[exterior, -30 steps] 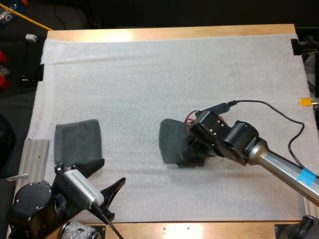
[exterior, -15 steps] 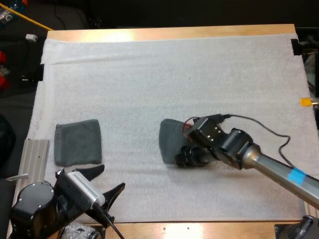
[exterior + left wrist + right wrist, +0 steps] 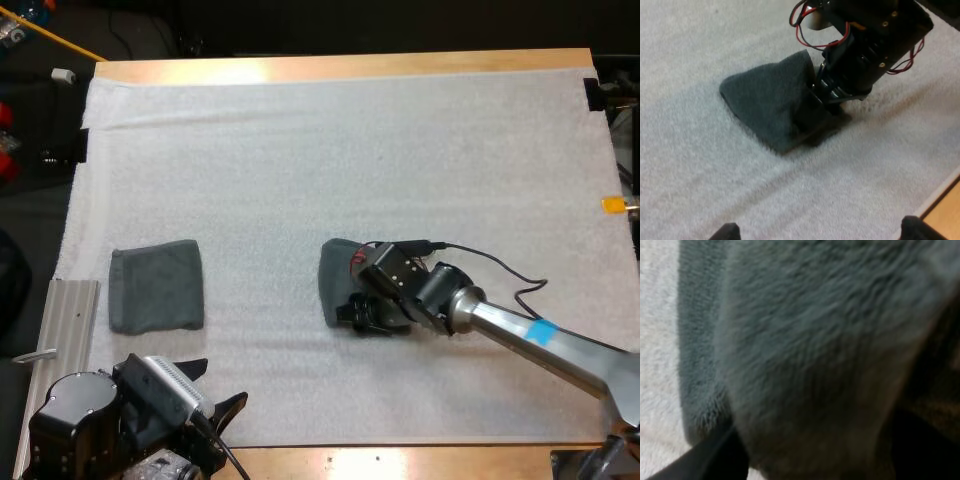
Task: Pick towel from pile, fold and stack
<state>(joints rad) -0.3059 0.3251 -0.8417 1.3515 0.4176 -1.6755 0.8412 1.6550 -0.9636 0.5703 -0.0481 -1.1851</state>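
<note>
The wooden table [image 3: 340, 66] was covered almost fully by the white mat [image 3: 350, 150], with only a thin strip of wood free at the far and near edges. The whole far half of the mat was open, and there was also a wide free band between the two towels.

The left towel [image 3: 156, 286] lay flat and folded near the left edge of the mat, touching nothing. The centre towel [image 3: 336, 280] lay near the middle of the mat, with its right edge pulled up into a peak.

The right gripper [image 3: 360, 312] was at this raised edge and covered it; its fingers [image 3: 715, 455] pressed the cloth from both sides, so it had hold of the centre towel. The fingertips themselves were hard to see under the fabric.

The left gripper [image 3: 218, 385] hovered at the near edge of the mat with its fingers spread apart and nothing between them, well apart from both towels.
</note>
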